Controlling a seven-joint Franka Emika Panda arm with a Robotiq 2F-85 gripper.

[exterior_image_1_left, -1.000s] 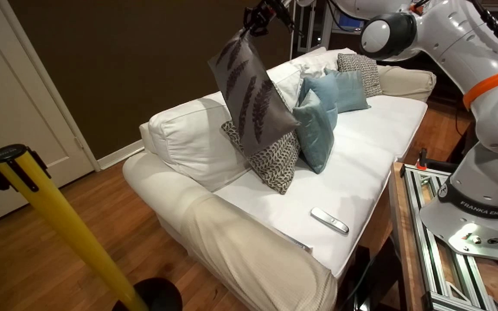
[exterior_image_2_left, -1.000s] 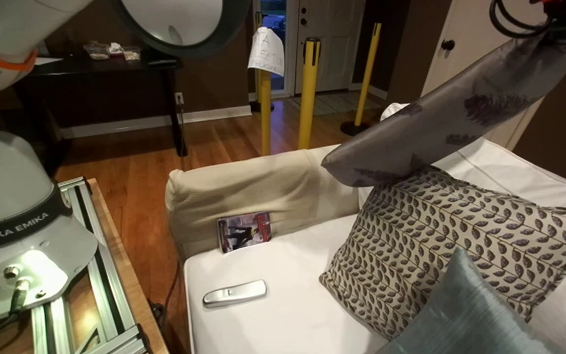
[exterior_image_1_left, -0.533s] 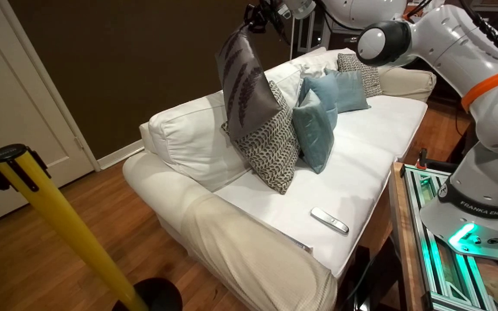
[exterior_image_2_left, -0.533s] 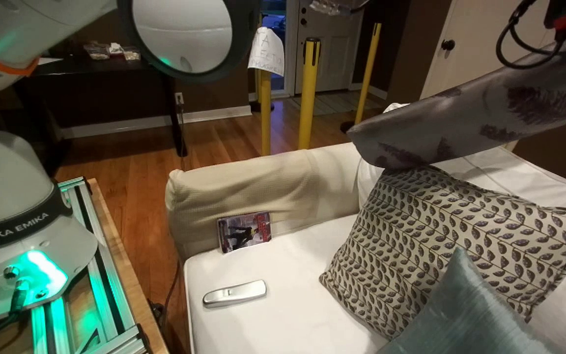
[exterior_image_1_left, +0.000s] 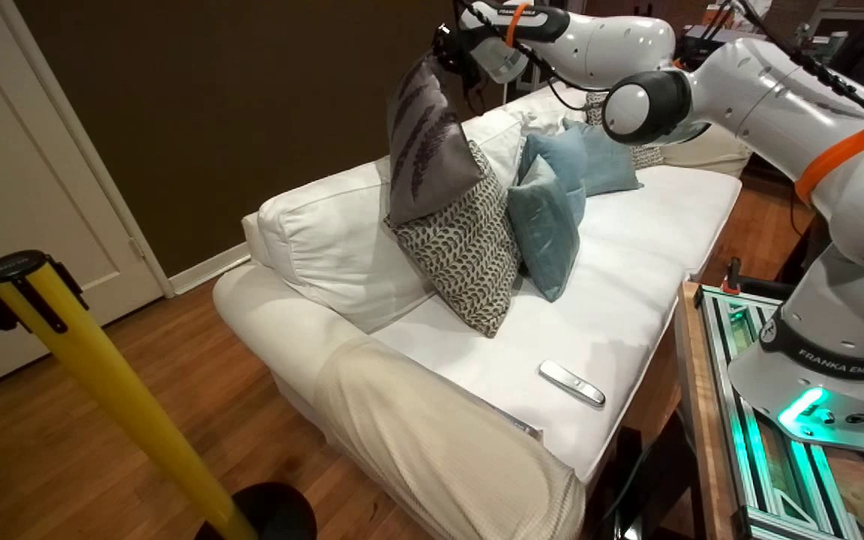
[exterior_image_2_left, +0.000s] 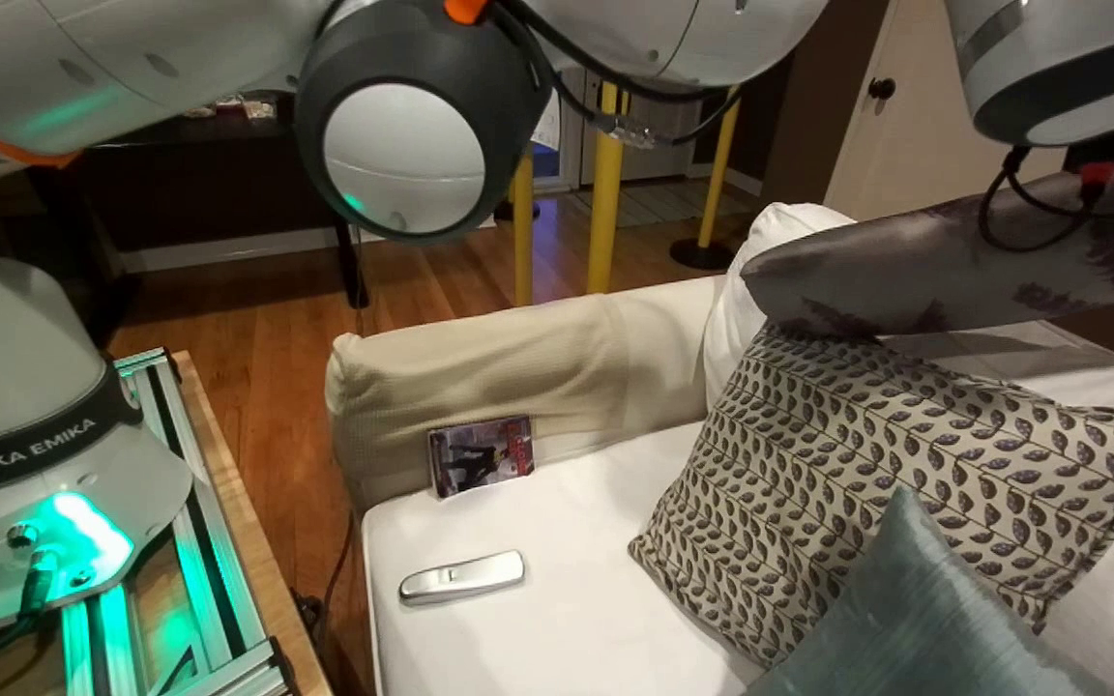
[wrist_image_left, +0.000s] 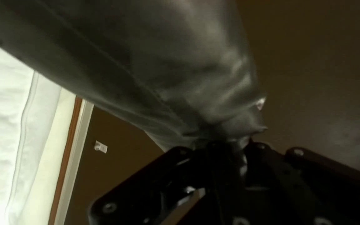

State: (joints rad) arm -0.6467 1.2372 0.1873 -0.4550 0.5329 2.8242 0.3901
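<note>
Dangling below the gripper (wrist_image_left: 225, 147), jaws pinched on a bunched-up end, the grey pillow (exterior_image_1_left: 432, 146) could honestly slide out if that shiny fabric creeps, or shove the leaf pillow (exterior_image_1_left: 471, 259) further below if its bottom drags.

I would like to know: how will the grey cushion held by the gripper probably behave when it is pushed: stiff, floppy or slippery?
The grey cushion probably yields easily: it bunches into folds at the gripper. It is likely soft rather than limp, since below the grip it looks full and rounded. Its sheen suggests it may be somewhat slippery.
</note>
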